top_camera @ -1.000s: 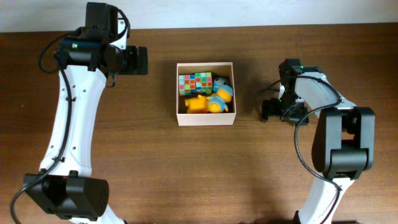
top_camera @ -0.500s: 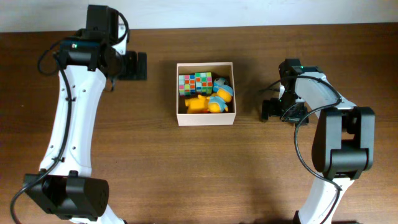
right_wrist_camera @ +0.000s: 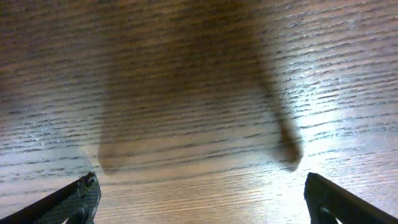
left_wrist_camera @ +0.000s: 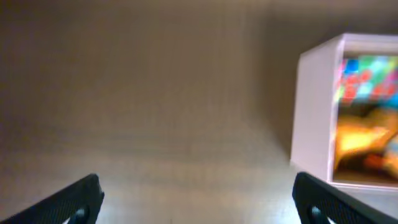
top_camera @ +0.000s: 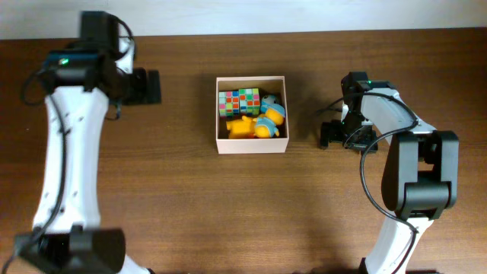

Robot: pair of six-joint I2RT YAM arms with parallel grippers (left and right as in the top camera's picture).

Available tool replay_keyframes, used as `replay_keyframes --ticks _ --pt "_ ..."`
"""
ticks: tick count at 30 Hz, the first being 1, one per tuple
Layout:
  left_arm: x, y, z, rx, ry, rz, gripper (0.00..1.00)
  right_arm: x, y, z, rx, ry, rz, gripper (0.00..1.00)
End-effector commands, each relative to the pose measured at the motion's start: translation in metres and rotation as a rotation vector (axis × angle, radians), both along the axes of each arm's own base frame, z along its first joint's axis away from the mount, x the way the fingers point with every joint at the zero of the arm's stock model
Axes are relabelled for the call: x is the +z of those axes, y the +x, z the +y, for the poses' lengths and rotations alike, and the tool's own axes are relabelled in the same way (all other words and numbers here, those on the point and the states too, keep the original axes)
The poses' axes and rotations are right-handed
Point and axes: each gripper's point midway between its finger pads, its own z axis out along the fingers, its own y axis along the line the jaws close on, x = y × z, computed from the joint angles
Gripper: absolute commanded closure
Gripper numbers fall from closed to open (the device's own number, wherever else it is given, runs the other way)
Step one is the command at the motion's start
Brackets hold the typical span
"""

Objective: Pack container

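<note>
The container (top_camera: 251, 147) is a square white-walled box at the table's middle. It holds a multicoloured cube (top_camera: 239, 101), a yellow toy (top_camera: 242, 127) and a blue and yellow toy (top_camera: 272, 114). The box also shows blurred at the right of the left wrist view (left_wrist_camera: 314, 112). My left gripper (top_camera: 154, 87) is open and empty, well left of the container. My right gripper (top_camera: 326, 135) is open and empty, low over bare wood right of the container; its fingertips show in the right wrist view (right_wrist_camera: 202, 202).
The brown wooden table (top_camera: 228, 213) carries only the container. A pale wall strip (top_camera: 304, 15) runs along the far edge. My right arm (top_camera: 411, 167) reaches in from the front right, my left arm (top_camera: 68, 167) from the front left.
My left gripper has moved left, away from the container, and its arm has swung left with it. The right arm has not moved.
</note>
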Motion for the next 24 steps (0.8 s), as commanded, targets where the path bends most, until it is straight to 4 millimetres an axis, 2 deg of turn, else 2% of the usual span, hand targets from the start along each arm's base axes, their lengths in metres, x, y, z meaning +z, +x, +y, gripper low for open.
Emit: replay_keyframes --ticks 1,3,4,5,7,10,12,13,16,20,24 --pt "0.076 -0.012 -0.004 -0.018 -0.030 -0.288 0.01 0.003 0.000 -0.004 0.003 -0.015 -0.008 0.01" --pt "0.098 -0.016 -0.004 -0.020 -0.029 -0.404 0.01 0.003 0.000 -0.004 0.003 -0.015 -0.008 0.01" --pt "0.115 -0.024 -0.004 -0.030 -0.021 -0.516 0.01 0.003 0.000 -0.004 0.003 -0.015 -0.008 0.01" --pt "0.120 -0.029 -0.003 -0.038 -0.011 -0.570 0.01 0.003 0.000 -0.004 0.003 -0.015 -0.008 0.01" --pt "0.127 -0.041 -0.004 -0.063 0.016 -0.676 0.01 0.003 0.000 -0.004 0.003 -0.015 -0.008 0.01" --pt "0.120 -0.066 -0.002 -0.074 0.041 -0.800 0.01 0.003 0.000 -0.004 0.003 -0.015 -0.008 0.01" --pt "0.106 -0.081 0.001 -0.063 0.048 -0.860 0.01 0.003 0.000 -0.004 0.003 -0.015 -0.008 0.01" --pt "0.090 -0.095 0.004 -0.055 0.053 -0.901 0.01 0.003 0.000 -0.004 0.003 -0.015 -0.008 0.01" --pt "0.057 -0.114 0.006 -0.045 0.062 -0.970 0.01 0.003 0.000 -0.004 0.003 -0.015 -0.008 0.01" --pt "0.017 -0.132 0.004 -0.053 0.059 -1.031 0.01 0.003 0.000 -0.004 0.003 -0.015 -0.008 0.01" --pt "-0.025 -0.143 0.002 -0.060 0.053 -1.022 0.01 0.003 0.000 -0.004 0.003 -0.015 -0.008 0.01"
